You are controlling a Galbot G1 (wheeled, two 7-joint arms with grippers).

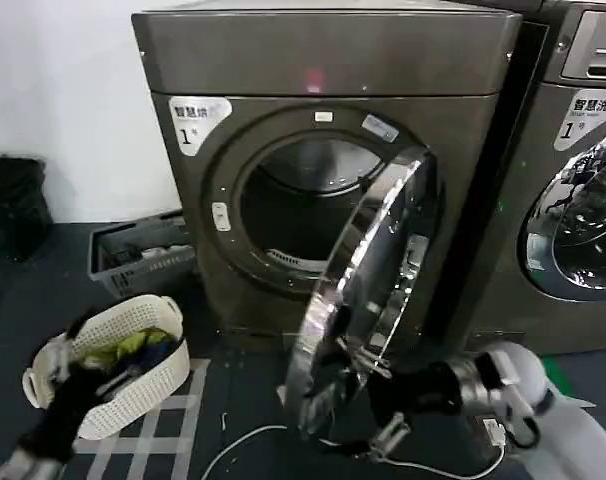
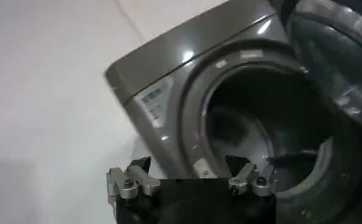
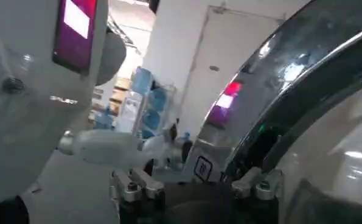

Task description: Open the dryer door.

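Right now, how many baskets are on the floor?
2. A white basket holding clothes sits on the floor at the front left, by the left arm. A grey basket sits behind it, against the dryer's left side. More could be hidden behind the open door.

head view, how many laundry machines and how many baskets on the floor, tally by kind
Front-loading machines: 2, the dark bronze-grey dryer with its chrome-ringed round door swung open, and a lighter grey machine to its right.
Baskets: 2, a white perforated plastic basket and a grey plastic crate.
Total: 4
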